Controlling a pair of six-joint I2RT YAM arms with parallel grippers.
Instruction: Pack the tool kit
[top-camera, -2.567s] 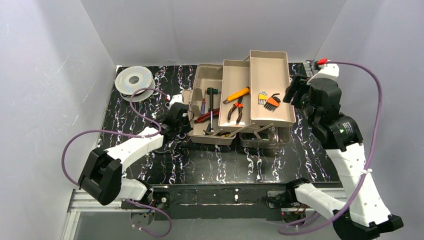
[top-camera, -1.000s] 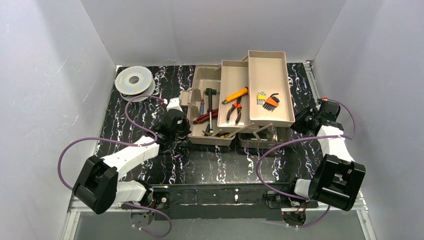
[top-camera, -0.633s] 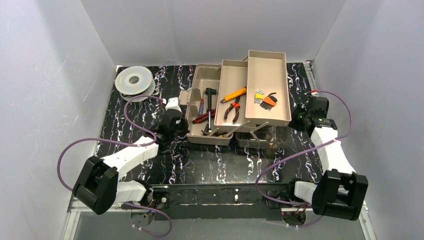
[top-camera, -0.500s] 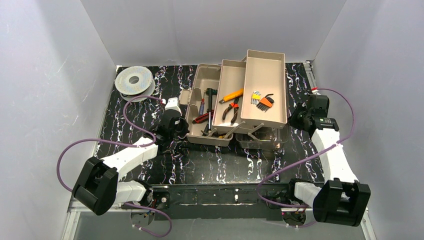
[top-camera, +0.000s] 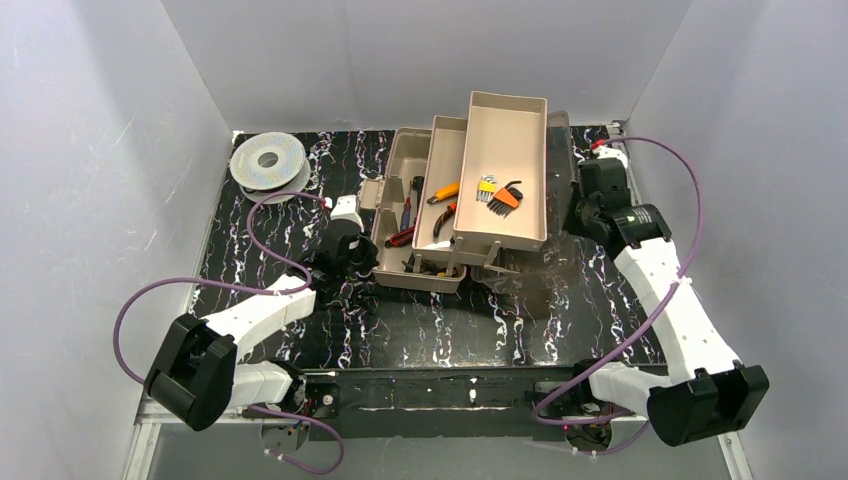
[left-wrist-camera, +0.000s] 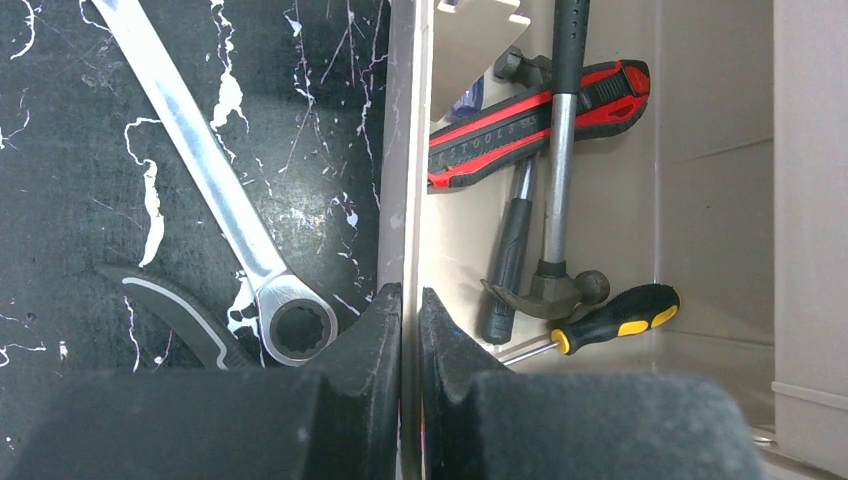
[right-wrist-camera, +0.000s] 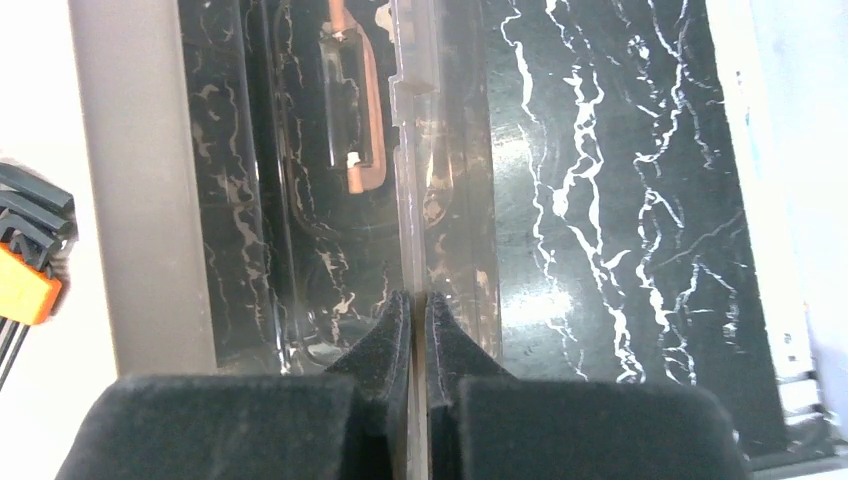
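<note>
A grey wire spool (top-camera: 268, 160) sits at the counter's (top-camera: 420, 320) far left corner. A wrench (left-wrist-camera: 215, 190) lies just outside the box. The left end effector (left-wrist-camera: 410, 315) is pressed together on the left wall of the tool kit (top-camera: 510, 125), one finger on each side. The kit stands mid-back, its trays fanned out to the right of its base, with hex keys (top-camera: 498, 192) in the top one. On its right, the right end effector (right-wrist-camera: 418, 315) pinches the thin edge of the smoky lid (right-wrist-camera: 455, 200), which seems tilted up.
</note>
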